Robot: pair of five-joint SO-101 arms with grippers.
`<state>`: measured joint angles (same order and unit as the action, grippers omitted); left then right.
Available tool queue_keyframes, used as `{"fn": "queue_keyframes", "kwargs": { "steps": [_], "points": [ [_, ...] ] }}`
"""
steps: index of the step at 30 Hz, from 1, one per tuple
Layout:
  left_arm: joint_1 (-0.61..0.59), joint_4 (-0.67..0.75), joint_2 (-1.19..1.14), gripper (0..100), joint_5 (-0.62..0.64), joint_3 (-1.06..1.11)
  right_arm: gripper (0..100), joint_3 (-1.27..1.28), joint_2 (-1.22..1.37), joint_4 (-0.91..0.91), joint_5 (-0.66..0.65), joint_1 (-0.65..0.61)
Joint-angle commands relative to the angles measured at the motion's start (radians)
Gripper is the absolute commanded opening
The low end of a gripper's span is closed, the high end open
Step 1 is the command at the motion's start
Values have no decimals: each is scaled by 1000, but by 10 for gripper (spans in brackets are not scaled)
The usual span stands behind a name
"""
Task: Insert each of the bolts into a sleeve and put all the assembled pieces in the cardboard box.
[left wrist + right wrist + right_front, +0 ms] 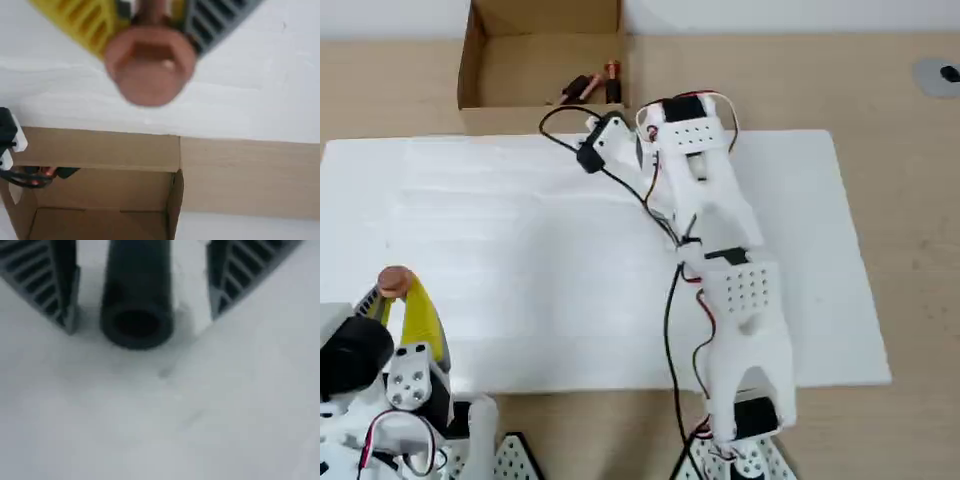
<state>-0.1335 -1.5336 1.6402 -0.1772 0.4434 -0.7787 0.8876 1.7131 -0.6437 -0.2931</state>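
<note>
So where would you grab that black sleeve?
Probably across its round sides, midway along, coming from above with one of the fingers on each side. The sleeve lies flat on the white sheet, and its open end should stay free for the bolt.

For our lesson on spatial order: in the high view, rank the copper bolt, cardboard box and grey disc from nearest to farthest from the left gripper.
1. copper bolt: clamped in the left gripper itself, at the near left.
2. cardboard box: at the table's far side, beyond the white mat.
3. grey disc: far right corner.
</note>
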Motion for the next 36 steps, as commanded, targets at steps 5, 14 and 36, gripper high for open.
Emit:
{"fn": "queue_keyframes", "kwargs": {
  "steps": [5,14,36],
  "points": [
    [-14,23,4,6,-12,-15,213,-113,96,69,-11,48],
    [-14,23,-2,6,-12,-77,45,-116,107,75,-6,48],
    [-6,245,-1,6,-5,-57,44,194,-897,77,92,-2]
  ]
}}
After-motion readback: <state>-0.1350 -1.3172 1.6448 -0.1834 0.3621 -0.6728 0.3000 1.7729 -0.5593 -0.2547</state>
